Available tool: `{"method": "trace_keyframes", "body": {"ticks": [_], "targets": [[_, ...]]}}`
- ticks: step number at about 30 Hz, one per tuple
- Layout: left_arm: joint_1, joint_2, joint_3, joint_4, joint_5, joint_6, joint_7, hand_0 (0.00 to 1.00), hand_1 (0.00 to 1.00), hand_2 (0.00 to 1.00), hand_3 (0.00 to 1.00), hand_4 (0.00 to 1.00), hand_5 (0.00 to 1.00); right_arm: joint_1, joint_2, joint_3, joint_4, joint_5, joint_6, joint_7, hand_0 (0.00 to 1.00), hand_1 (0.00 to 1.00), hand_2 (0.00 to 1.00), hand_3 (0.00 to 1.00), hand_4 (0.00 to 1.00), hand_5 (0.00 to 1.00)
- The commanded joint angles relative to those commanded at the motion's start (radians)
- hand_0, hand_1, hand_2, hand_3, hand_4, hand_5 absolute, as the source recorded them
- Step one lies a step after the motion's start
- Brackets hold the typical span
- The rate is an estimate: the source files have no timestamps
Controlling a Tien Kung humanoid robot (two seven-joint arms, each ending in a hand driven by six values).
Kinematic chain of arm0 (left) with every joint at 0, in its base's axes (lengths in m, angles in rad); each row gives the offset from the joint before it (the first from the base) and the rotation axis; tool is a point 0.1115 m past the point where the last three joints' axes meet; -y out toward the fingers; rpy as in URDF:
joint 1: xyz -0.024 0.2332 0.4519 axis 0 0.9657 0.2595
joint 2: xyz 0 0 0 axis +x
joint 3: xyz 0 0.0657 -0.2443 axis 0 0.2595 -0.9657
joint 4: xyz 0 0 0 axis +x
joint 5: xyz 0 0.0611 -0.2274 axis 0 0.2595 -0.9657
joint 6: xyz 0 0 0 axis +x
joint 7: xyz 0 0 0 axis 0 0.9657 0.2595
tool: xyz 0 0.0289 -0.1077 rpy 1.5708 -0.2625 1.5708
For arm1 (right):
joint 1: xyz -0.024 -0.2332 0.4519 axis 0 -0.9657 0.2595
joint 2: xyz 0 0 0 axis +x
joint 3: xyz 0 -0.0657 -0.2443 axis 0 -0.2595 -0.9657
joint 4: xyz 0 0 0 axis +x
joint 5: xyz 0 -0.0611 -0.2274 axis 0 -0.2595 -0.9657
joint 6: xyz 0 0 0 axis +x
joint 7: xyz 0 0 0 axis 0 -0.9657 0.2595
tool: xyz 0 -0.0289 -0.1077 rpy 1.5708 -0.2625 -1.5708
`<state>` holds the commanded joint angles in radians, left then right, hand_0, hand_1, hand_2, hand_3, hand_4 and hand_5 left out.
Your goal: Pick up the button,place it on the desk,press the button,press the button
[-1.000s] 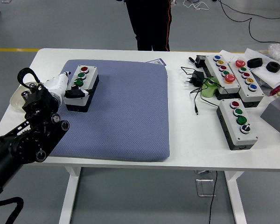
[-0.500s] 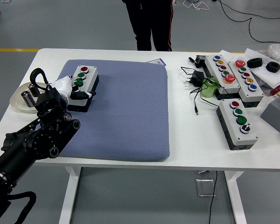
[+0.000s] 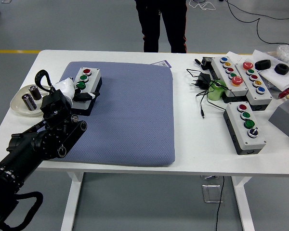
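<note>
A grey button box (image 3: 86, 82) with a red button, two green buttons and a black base lies on the far left part of the blue mat (image 3: 130, 115). My left hand (image 3: 71, 91), white and black, sits at the box's near left end and partly covers its lowest button. The black left arm (image 3: 41, 142) comes in from the lower left. Whether the hand presses a button or only touches the box is unclear. The right arm is out of view.
A shallow dish (image 3: 18, 107) with batteries sits left of the hand. Three more button boxes (image 3: 245, 126), (image 3: 229, 72), (image 3: 254, 79), a plug with cable (image 3: 202, 83) and a grey block (image 3: 285, 118) crowd the right side. A person (image 3: 162, 24) stands at the far edge.
My left arm has swung to the right and in over the mat's left edge while the hand stayed at the box. The box has not moved. The person has stepped to the right.
</note>
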<state>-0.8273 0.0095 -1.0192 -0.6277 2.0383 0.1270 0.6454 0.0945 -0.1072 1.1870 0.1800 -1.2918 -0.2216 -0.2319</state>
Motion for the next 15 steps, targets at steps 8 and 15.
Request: {"method": "trace_keyframes", "body": {"ticks": [8, 15], "targets": [[-0.01, -0.009, 0.013, 0.048, -0.004, 0.01, 0.0, 0.884, 0.998, 0.998, 0.998, 0.998, 0.653, 0.002, -0.001, 0.003, 0.0, -0.005, 0.001, -0.001, 0.749, 0.702, 0.714, 0.583, 0.182, 0.135], [-0.027, -0.009, 0.026, 0.068, 0.055, 0.015, 0.0, 0.88, 0.998, 0.998, 0.998, 0.998, 0.639, 0.003, 0.0, 0.006, 0.0, -0.007, 0.001, -0.002, 0.749, 0.702, 0.713, 0.583, 0.182, 0.135]]}}
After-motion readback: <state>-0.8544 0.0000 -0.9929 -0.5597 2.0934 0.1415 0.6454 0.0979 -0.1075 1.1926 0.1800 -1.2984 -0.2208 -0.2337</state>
